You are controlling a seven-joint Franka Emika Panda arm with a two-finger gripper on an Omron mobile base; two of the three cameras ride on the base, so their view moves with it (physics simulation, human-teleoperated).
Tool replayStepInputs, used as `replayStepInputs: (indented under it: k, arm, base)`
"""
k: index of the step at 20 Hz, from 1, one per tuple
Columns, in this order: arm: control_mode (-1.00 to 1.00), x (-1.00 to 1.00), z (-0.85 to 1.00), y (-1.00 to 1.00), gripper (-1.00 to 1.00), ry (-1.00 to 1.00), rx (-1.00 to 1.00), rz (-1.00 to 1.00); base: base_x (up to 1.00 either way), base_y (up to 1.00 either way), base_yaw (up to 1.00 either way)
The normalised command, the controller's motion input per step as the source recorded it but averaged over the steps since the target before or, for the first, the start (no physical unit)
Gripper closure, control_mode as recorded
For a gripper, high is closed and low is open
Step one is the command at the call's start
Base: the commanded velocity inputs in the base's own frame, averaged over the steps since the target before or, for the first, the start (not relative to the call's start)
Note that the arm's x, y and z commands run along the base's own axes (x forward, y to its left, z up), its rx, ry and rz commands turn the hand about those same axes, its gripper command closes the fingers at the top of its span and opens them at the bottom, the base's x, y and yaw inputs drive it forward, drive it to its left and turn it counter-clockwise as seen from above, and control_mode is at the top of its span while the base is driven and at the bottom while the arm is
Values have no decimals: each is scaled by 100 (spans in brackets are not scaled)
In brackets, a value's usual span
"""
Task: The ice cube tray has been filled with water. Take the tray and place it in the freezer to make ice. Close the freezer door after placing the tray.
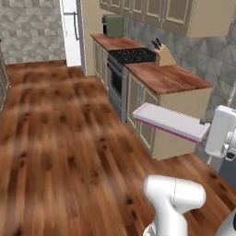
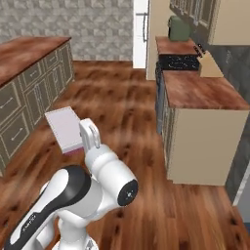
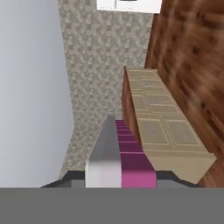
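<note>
I see the wooden floor wide under my base, the counter with stove, toaster and knife block to the right. The ice cube tray hangs level in mid-air before the counter's end, my gripper pinching its near end; its contents I cannot make out
</note>
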Motion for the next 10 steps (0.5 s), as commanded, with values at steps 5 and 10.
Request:
replayStepInputs:
  k: [5, 10]
  arm:
    - [100, 0, 0, 0, 100, 0, 0, 0]
    - [100, 0, 0, 0, 100, 0, 0, 0]
  base:
    - [99, 58, -28]
    - [100, 63, -20]
